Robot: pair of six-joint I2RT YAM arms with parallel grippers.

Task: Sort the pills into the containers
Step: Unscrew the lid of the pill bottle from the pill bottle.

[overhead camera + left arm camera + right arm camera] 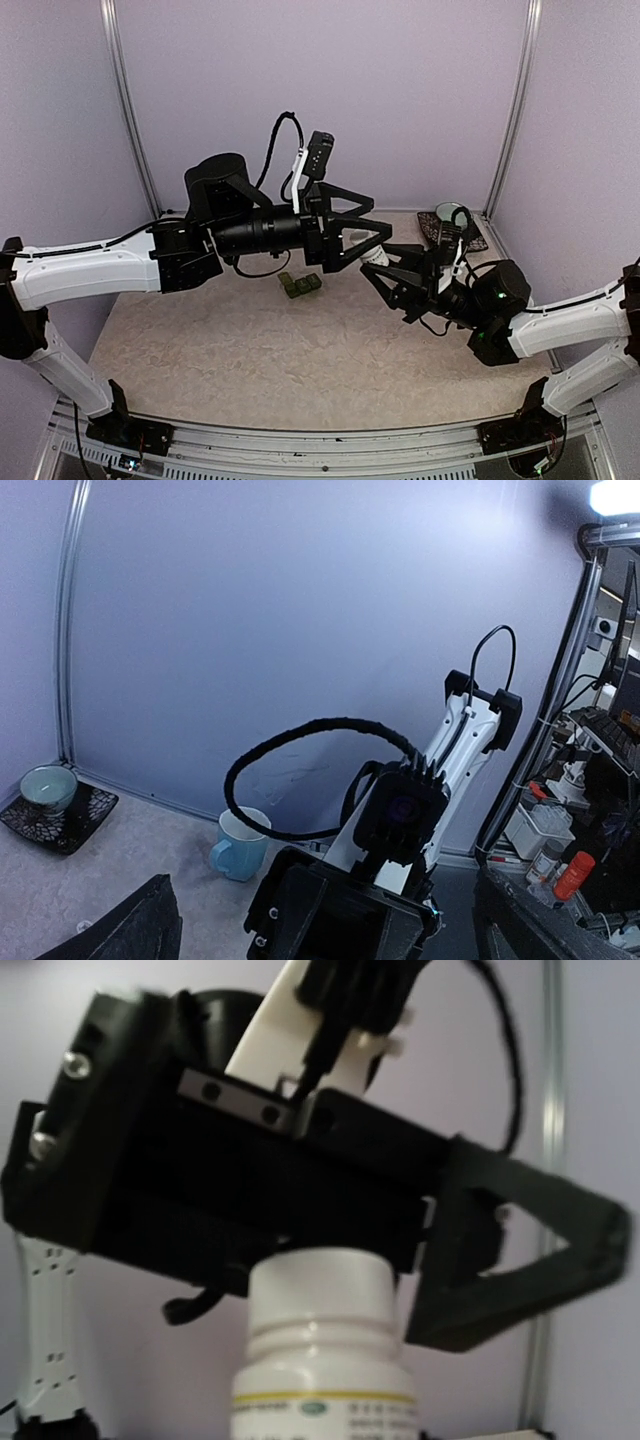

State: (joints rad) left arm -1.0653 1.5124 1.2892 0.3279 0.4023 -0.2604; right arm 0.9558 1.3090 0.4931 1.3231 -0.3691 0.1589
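Meanwhile dark green plastic three-compartment containers (300, 285) lay flat on speckled beige bench (250, 350), long axis roughly left-right. Right gripper (380, 262) jaws gripped white plastic pill bottle (322, 1360); left gripper (382, 222) jaws wide open just above it.

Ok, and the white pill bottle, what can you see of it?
The white pill bottle looks like glossy plastic, with a plain round cap on, a ridged neck, and a label bearing a yellow band and small print. The right claw holds it aloft, its cap reaching between the spread jaws of the left claw. Whether the cap touches the left claw cannot be told.
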